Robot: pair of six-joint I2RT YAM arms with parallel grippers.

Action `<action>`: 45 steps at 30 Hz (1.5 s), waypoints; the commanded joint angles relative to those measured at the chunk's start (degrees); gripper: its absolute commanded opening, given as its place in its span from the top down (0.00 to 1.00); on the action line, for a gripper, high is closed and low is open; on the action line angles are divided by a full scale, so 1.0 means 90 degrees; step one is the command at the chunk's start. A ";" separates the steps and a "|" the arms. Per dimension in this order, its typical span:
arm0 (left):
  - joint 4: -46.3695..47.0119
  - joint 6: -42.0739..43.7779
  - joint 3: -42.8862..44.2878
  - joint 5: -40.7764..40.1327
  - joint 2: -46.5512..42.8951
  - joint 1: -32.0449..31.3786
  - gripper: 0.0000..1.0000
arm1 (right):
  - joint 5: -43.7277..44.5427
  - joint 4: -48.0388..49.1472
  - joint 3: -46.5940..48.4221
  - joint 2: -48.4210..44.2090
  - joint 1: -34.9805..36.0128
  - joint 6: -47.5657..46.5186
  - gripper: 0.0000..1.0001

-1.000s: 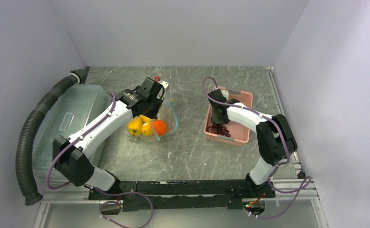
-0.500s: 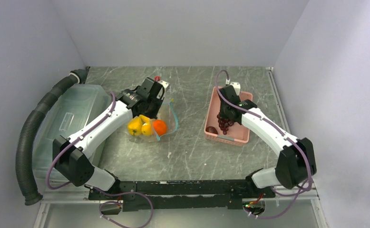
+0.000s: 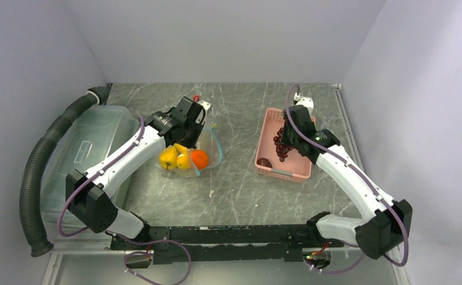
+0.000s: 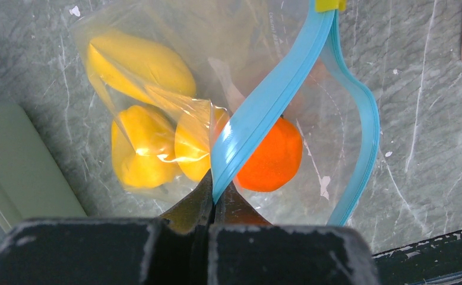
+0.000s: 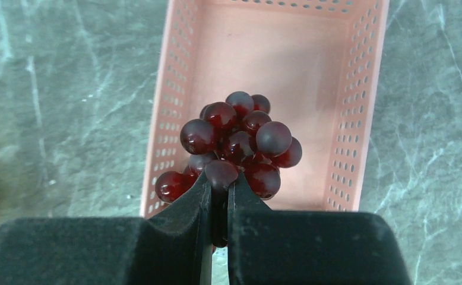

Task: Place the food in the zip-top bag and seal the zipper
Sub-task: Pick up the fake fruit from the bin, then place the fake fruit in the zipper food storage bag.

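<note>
Marbled table (image 3: 234,190); right gripper (image 5: 220,181) clamps grape bunch (image 5: 237,142); bag (image 4: 240,65) print unreadable.

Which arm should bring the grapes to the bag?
Right: the right pincer grips the dark purple grape bunch above the pink perforated basket; the left pincer pinches the clear bag's teal-blue zipper strip.

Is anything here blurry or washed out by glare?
Left wrist view: white glare streaks on the clear crinkly plastic bag over the yellow toy fruit; right wrist view: dark purple toy grape bunch sharp, left edge smeared; top view: even, soft light.
</note>
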 commanded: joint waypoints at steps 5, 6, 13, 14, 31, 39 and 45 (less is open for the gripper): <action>0.0070 0.0033 -0.0038 0.0018 -0.0047 -0.0024 1.00 | -0.1106 0.0493 0.0337 -0.0679 -0.0009 -0.0104 1.00; 0.0080 0.0028 -0.0043 0.0022 -0.0045 -0.0024 1.00 | -0.1254 0.0560 0.0331 -0.0733 -0.0005 -0.0117 1.00; 0.0064 0.0036 -0.0026 0.0066 -0.0076 -0.0019 1.00 | -0.2507 0.1025 0.0317 -0.1056 0.0074 -0.0237 1.00; 0.0066 0.0035 -0.0025 0.0066 -0.0084 -0.0024 1.00 | -0.2660 0.1081 0.0320 -0.1095 0.0101 -0.0250 1.00; 0.0032 0.0041 0.0014 0.0242 -0.0206 -0.0020 1.00 | -0.4345 0.1978 0.0627 -0.1031 0.1424 -0.0373 1.00; 0.0025 0.0050 0.0019 0.0262 -0.0208 -0.0025 1.00 | -0.4285 0.2313 0.0842 -0.0353 0.2186 -0.0431 1.00; 0.0035 0.0048 0.0016 0.0252 -0.0261 -0.0024 1.00 | -0.4415 0.2644 0.0958 0.0093 0.2287 -0.0377 1.00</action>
